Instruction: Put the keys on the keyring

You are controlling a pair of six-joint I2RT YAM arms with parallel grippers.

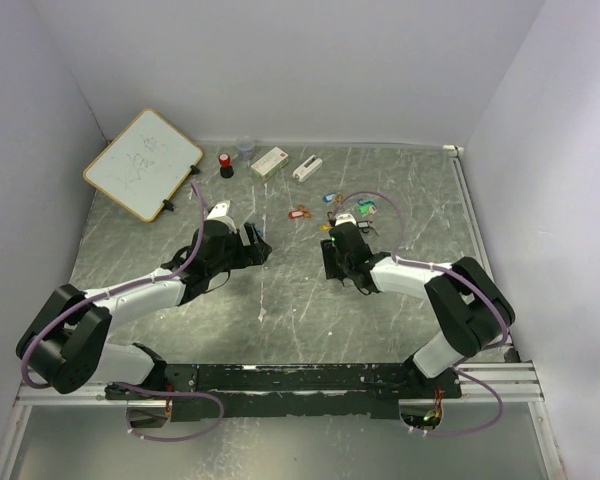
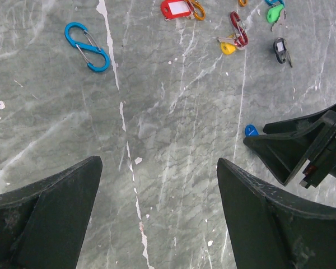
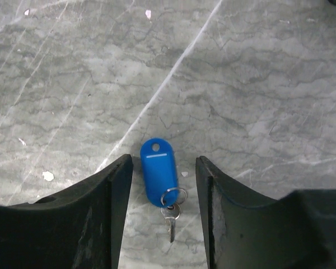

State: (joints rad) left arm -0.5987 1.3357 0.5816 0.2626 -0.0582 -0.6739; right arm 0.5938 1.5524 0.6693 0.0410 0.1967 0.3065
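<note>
I work in what looks like a robotics lab cell: plain white panels (image 1: pixel 300 70) box in my grey, marble-patterned desk (image 1: pixel 290 320) on three sides; my left arm (image 1: pixel 130 293) and right arm (image 1: pixel 420 275) are bolted to a black plate (image 1: pixel 290 378) on aluminium rails (image 1: pixel 500 375) at its near edge, purple cables (image 1: pixel 197 205) looping off them; a scribbled whiteboard (image 1: pixel 142 163) leans far left.

I could read no text anywhere. The whiteboard (image 1: pixel 143 163) at the far left corner of the counter (image 1: pixel 280 310) carried faint marker scribbles, too blurred for me to make out. The blue key tag (image 3: pixel 158 171) showed only a plain white line, no lettering.
</note>
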